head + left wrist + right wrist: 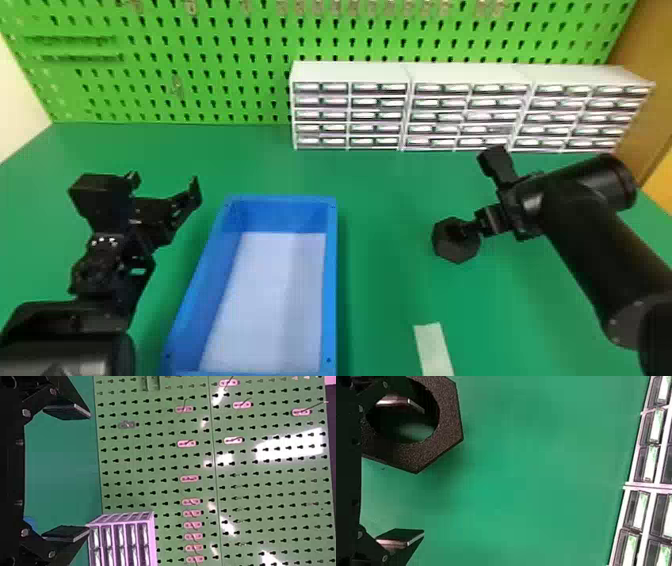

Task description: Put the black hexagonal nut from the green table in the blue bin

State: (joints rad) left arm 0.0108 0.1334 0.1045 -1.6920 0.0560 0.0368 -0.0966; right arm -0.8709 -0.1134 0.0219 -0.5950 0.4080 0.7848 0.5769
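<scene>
one finger (472, 229) inside nut (454, 250), right hand (478, 196) wide open

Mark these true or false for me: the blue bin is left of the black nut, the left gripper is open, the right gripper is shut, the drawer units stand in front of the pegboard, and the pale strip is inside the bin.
1. The blue bin is left of the black nut. True.
2. The left gripper is open. True.
3. The right gripper is shut. False: its fingers are spread apart.
4. The drawer units stand in front of the pegboard. True.
5. The pale strip is inside the bin. False: it lies on the green table, to the right of the bin.
</scene>
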